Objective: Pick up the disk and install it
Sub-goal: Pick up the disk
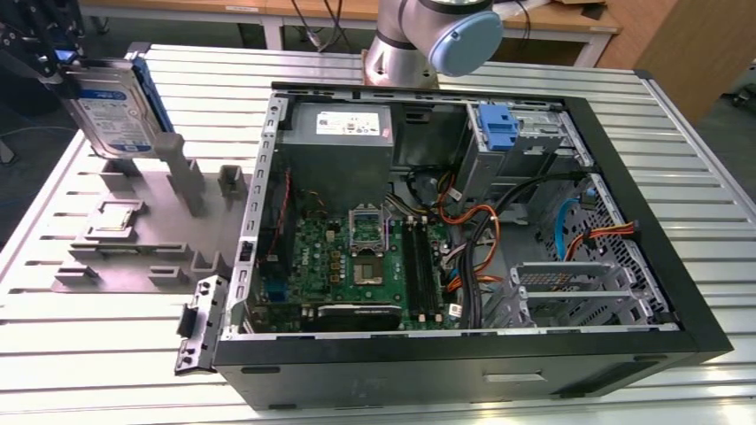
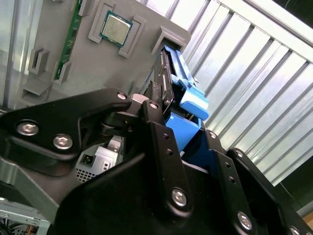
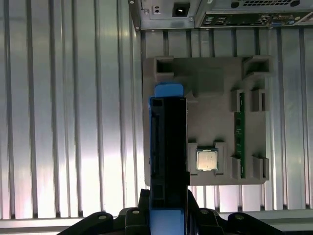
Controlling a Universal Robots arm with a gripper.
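The end effector (image 1: 57, 60) is clamped on the disk (image 1: 112, 104), at about ten o'clock in the exterior view. It holds the disk on edge, labelled face outward, leaning slightly. In the second wrist view the black fingers (image 2: 159, 142) press in from either side of the disk's blue bracket (image 2: 190, 104), with no gap visible between them and the plastic.

The disk hangs over the grey fixture plate (image 1: 130, 232), its lower end just above the plate's upright posts. I cannot tell whether it touches them. In the first wrist view the disk (image 3: 168, 147) appears edge-on along one side of the plate (image 3: 210, 78). That plate also carries a processor chip (image 3: 207, 159) in a pocket and a green memory stick (image 3: 238, 128) standing in a slot.

The plate lies on the ribbed metal table (image 1: 95, 354), just beside the open computer case (image 1: 697, 292), at nine o'clock from it. Inside the case, the power-supply box (image 1: 343, 126) sits at about eleven o'clock. The silver drive cage (image 1: 534, 133) with its blue latch (image 1: 497, 124) sits at about one o'clock. The arm's base (image 1: 435, 40) rises beyond the case at twelve o'clock.
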